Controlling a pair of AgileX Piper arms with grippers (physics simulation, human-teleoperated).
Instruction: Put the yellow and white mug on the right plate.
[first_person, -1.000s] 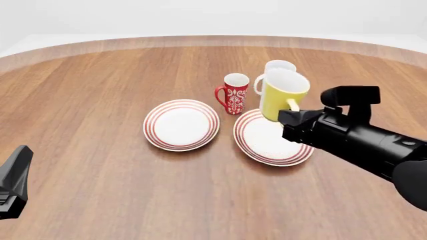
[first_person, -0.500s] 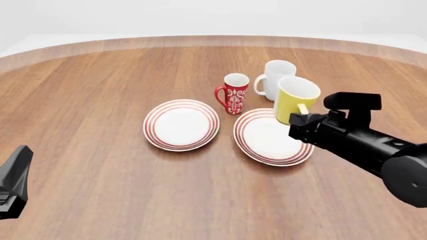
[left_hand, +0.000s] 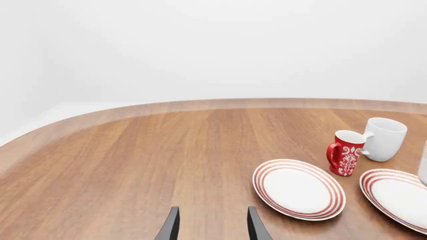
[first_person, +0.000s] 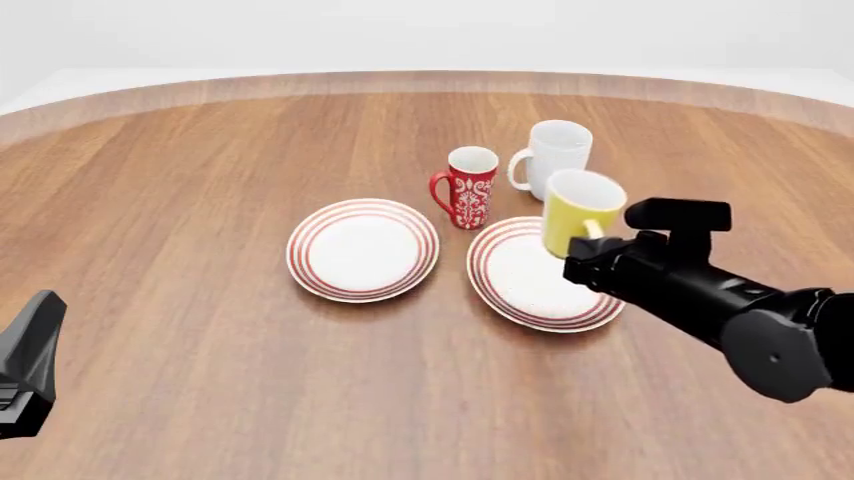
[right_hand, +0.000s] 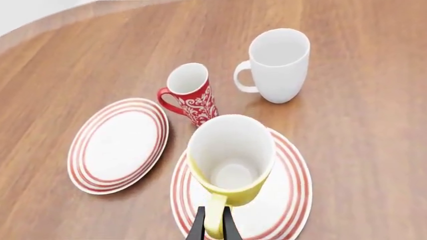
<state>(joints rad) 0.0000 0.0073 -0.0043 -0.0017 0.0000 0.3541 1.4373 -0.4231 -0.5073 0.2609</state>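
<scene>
Mug handle sits pinched between the fingers (right_hand: 199, 226) of the right gripper (right_hand: 213, 226): the yellow and white mug (right_hand: 231, 159) is held upright by its yellow handle, the two dark fingers closed narrowly on either side of it, the white interior facing up toward the wrist camera. In the front view the yellow and white mug (first_person: 579, 212) stands over the far edge of the right plate (first_person: 518, 285), at about 1 o'clock of the plate's centre; whether its base touches the plate cannot be told. Right gripper (first_person: 587, 252) and its black arm come in from 4 o'clock, low over the worktop (first_person: 200, 180), crossing the plate's near-right rim. Red patterned mug (first_person: 466, 187) stands just beside the plate at 11 o'clock, and the all-white mug (first_person: 553, 157) lies beyond it at 12 o'clock. Left plate (first_person: 363, 248) lies at 9 o'clock of the right plate, near but apart. Left gripper (left_hand: 211, 225) hangs over bare worktop at the near left, its fingers parted with nothing between them; only a dark part of the left arm shows at the front view's lower left.
</scene>
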